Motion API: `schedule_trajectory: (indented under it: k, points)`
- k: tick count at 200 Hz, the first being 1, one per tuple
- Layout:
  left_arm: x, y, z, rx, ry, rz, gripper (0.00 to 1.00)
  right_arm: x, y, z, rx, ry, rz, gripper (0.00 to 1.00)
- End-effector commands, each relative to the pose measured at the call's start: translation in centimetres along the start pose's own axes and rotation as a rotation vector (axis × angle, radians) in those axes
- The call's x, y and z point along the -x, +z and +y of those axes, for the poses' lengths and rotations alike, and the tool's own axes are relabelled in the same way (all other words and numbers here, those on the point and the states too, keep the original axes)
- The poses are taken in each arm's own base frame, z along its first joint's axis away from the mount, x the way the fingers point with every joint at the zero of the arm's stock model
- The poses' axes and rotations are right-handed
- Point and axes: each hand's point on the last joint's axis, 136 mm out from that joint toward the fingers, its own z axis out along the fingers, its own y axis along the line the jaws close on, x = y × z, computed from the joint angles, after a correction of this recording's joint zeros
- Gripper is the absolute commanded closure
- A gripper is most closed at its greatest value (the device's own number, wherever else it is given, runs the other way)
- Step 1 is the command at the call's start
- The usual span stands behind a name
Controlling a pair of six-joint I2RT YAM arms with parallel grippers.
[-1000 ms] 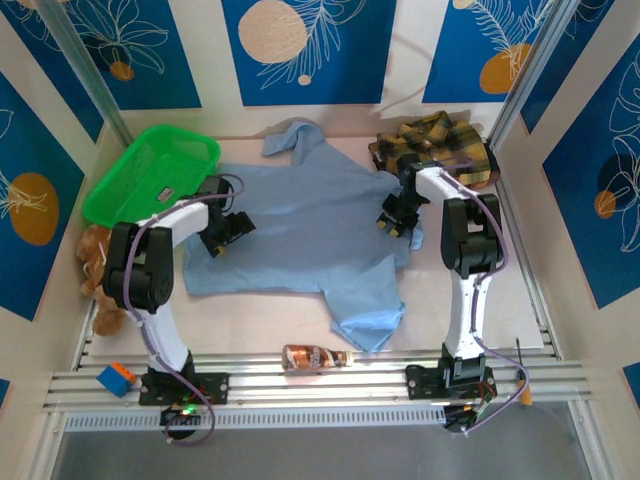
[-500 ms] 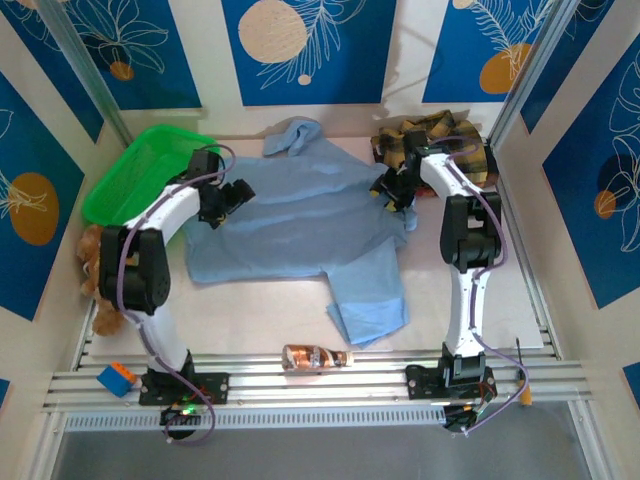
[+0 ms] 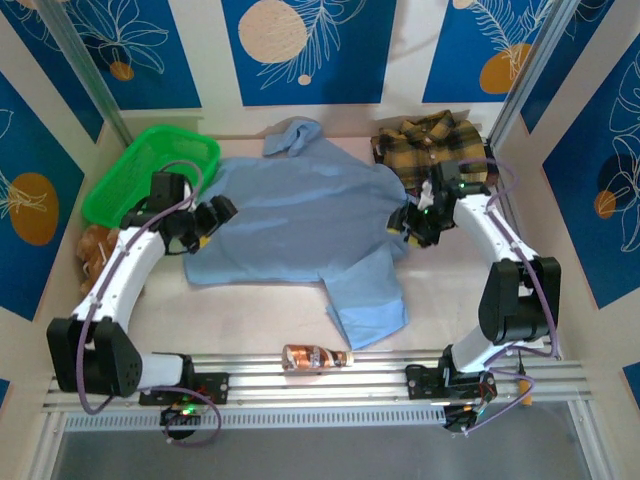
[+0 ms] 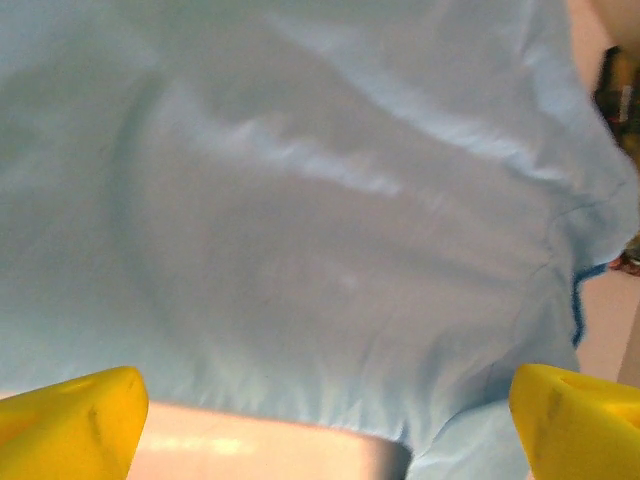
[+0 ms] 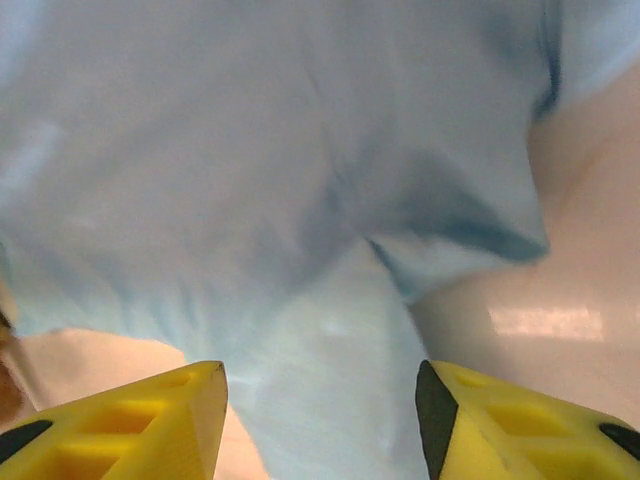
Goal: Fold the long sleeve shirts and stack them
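Room from overhead: blue shirt (image 3: pixel 300 215) lies flat between your left gripper (image 3: pixel 213 214) and right gripper (image 3: pixel 408 222), collar pointing toward the right gripper, one sleeve trailing toward the bases; plaid shirt (image 3: pixel 432 148) sits folded just beyond the right gripper, green basket (image 3: pixel 150 170) beside the left. Your left wrist camera shows fingers (image 4: pixel 70 425) spread wide and empty over the shirt's hem and bare table (image 4: pixel 250 450). Your right wrist camera shows jaws apart, empty, above blue folds.

Matt blue cloth shirt (image 3: pixel 300 215) (softly creased)

Blue wall panels (image 3: pixel 310 50) with leaf prints, pale tabletop (image 3: pixel 250 315), metal rails (image 3: pixel 320 385) in front
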Motion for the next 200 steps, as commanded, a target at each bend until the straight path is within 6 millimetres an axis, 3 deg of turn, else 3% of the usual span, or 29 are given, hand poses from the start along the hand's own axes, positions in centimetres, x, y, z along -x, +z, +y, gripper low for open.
schedule_trajectory:
  k: [1,74,111,161,179,200]
  points:
    - [-3.2,-0.7,3.6,0.045,-0.070,0.094,0.07,-2.4,2.3,-0.9,0.027,-0.022,0.085,0.49]
    - [-6.5,-1.4,8.5,0.102,-0.184,0.129,0.07,-5.5,4.6,-3.0,0.045,-0.011,0.149,0.50]
    - [-6.9,-1.6,9.6,0.120,-0.210,0.123,0.07,-6.6,4.7,-3.6,0.045,-0.010,0.156,0.50]
    - [-7.2,-1.8,10.5,0.134,-0.227,0.112,0.07,-8.1,3.8,-2.4,0.137,-0.038,0.143,0.50]
    - [-7.4,-1.5,10.9,0.142,-0.235,0.117,0.07,-8.7,3.8,-2.2,0.165,-0.040,0.149,0.54]
    - [-7.6,-1.3,11.5,0.153,-0.253,0.114,0.07,-8.8,3.8,-2.2,0.171,-0.031,0.148,0.66]
